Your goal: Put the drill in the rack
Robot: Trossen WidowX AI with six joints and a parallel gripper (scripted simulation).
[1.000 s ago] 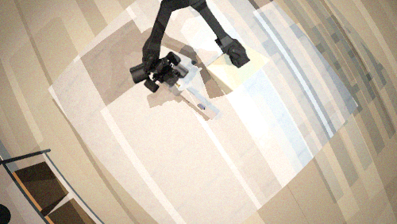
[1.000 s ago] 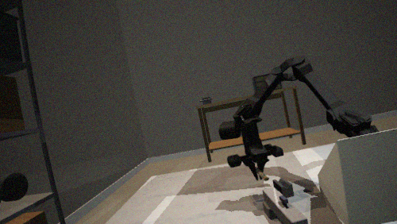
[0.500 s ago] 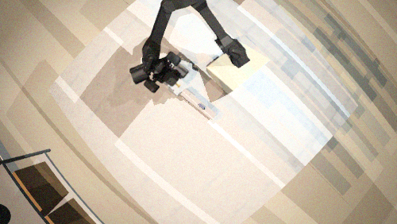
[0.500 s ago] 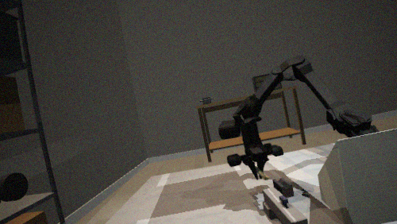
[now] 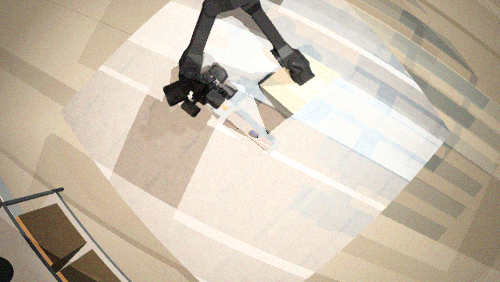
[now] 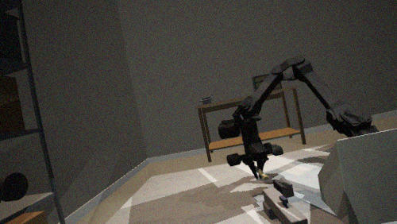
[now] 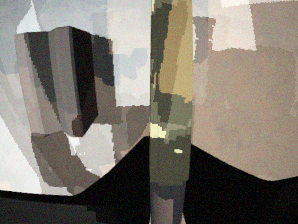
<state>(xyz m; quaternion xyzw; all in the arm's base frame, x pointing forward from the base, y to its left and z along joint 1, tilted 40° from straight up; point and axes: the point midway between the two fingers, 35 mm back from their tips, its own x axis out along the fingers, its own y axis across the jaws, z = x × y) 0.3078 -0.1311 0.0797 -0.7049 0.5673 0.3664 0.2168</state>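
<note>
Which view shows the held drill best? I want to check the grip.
The wrist view: the drill fills the frame's centre as a long yellowish shaft between the fingers. In the exterior view only a yellow tip shows below the gripper; in the top view the gripper hides most of it.

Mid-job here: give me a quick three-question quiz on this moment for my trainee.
1. True or false: the jaws are shut on the drill.
2. In the exterior view, the gripper is: A) up at the shelf table's top; B) low over the floor near the grey block; C) resting on the pedestal.
3. Fill in: in the wrist view the drill runs ___ through the frame.
Key: 1 true; 2 B; 3 vertically.
</note>
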